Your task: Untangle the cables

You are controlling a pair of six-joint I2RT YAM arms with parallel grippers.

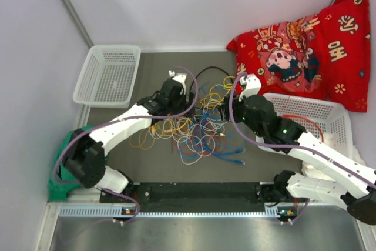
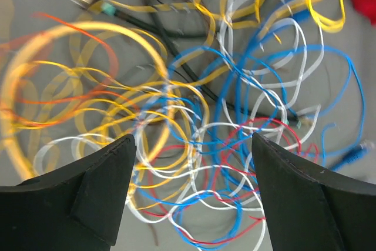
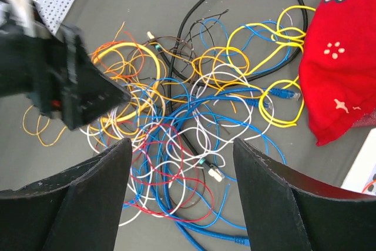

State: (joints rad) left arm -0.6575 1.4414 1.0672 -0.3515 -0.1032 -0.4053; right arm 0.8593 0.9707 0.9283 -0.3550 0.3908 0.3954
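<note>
Shows tangled yellow, orange, red, blue, white and black cables [image 1: 197,127] heaped mid-table [image 1: 153,63], between both arms. Shows left gripper [image 2: 191,139] above the heap's left side, fingers spread wide, gripping nothing; right gripper [image 3: 181,143] over the right side, less wide, empty.

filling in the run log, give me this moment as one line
cables: tangled in one heap | left gripper: open, above heap, empty | right gripper: open, above heap, empty
</note>
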